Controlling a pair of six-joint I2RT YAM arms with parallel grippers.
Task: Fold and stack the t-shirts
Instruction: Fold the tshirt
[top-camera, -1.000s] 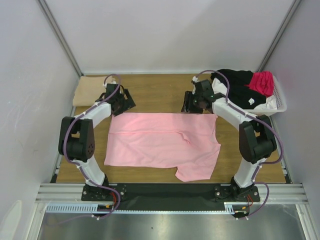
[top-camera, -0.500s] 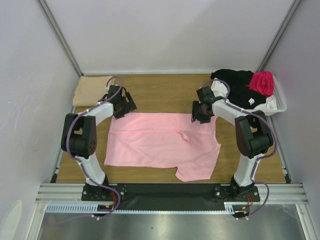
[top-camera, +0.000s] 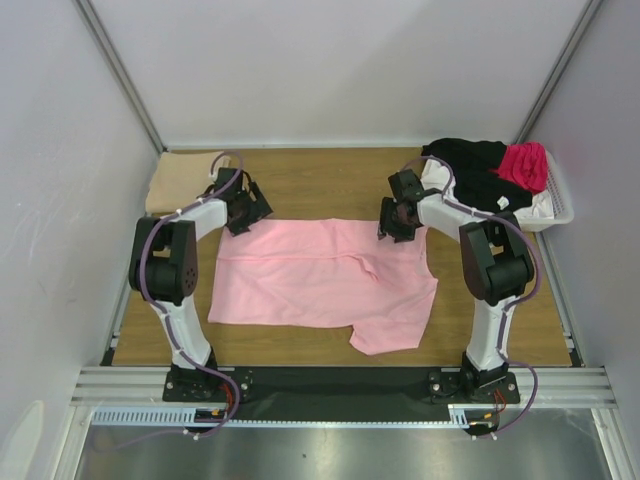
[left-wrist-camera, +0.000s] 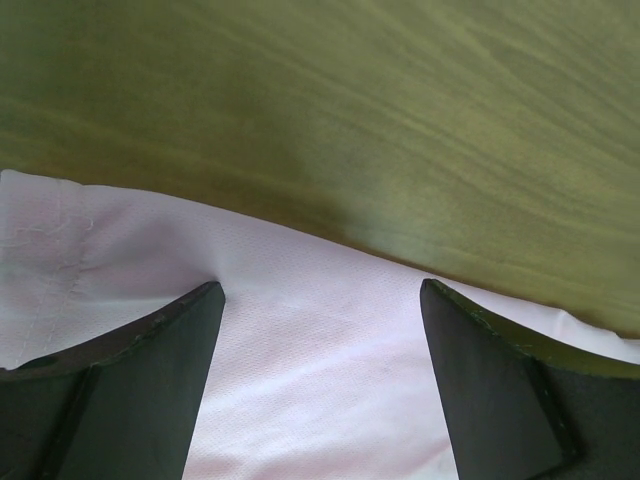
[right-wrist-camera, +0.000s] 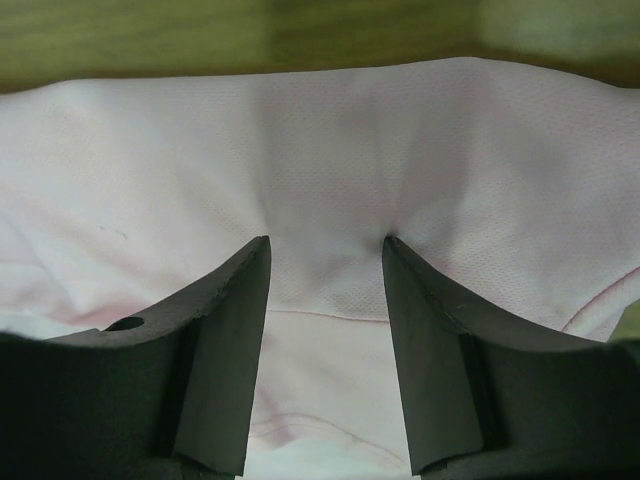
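A light pink t-shirt (top-camera: 320, 285) lies spread flat on the wooden table. My left gripper (top-camera: 243, 222) is at its far left corner, open wide, with both fingertips resting on the pink cloth (left-wrist-camera: 300, 380) just inside its far edge; the left gripper (left-wrist-camera: 320, 290) holds nothing. My right gripper (top-camera: 392, 232) is at the far right corner, jaws partly apart, tips pressed into the pink cloth (right-wrist-camera: 330, 150), which puckers between them; the right gripper (right-wrist-camera: 325, 240) has not pinched it. A folded tan t-shirt (top-camera: 175, 180) lies at the back left. Black (top-camera: 470, 165), magenta (top-camera: 525, 165) and white t-shirts fill the basket.
The white plastic basket (top-camera: 560, 215) stands at the back right, close behind my right arm. Grey walls enclose the table on three sides. Bare wood (top-camera: 320, 180) shows between the two grippers and behind the pink shirt.
Both arms have come down, and the pink shirt has slid a little toward the back wall with the fingertips on it. Its right side has drawn in slightly.
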